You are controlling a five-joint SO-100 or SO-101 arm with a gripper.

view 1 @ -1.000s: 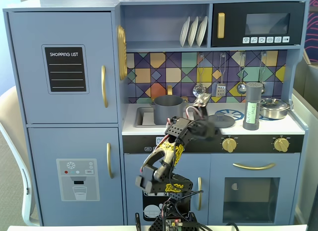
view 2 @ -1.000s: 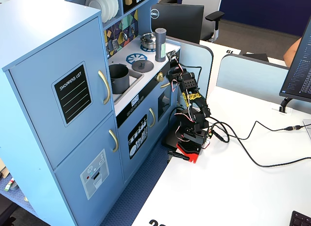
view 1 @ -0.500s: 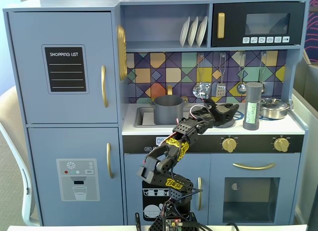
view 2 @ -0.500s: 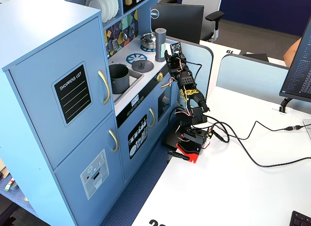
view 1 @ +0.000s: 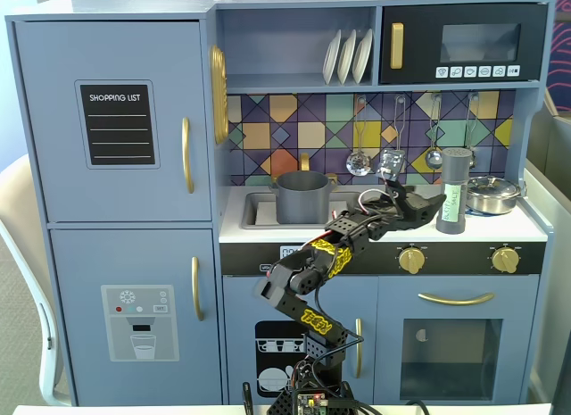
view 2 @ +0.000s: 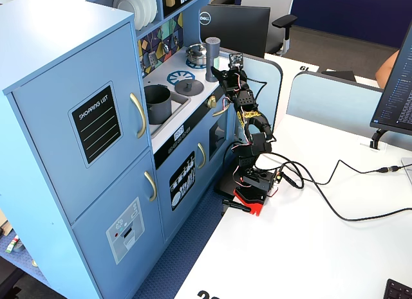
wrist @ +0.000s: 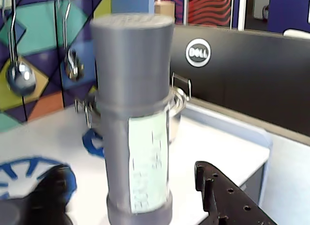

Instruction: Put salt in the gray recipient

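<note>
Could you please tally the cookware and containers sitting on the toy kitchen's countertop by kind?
Salt shaker: 1
Dark-gray pot: 1
Silver pan: 1
Flat gray lid: 1
Total: 4

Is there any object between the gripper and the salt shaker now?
No. In the wrist view the salt shaker stands straight ahead, only bare white countertop before it. In a fixed view the gripper is open, just left of it.

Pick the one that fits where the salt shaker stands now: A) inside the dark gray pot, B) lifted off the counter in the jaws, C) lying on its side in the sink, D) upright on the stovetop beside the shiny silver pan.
D: the salt shaker stands upright on the stovetop, the shiny silver pan just beside it.
</note>
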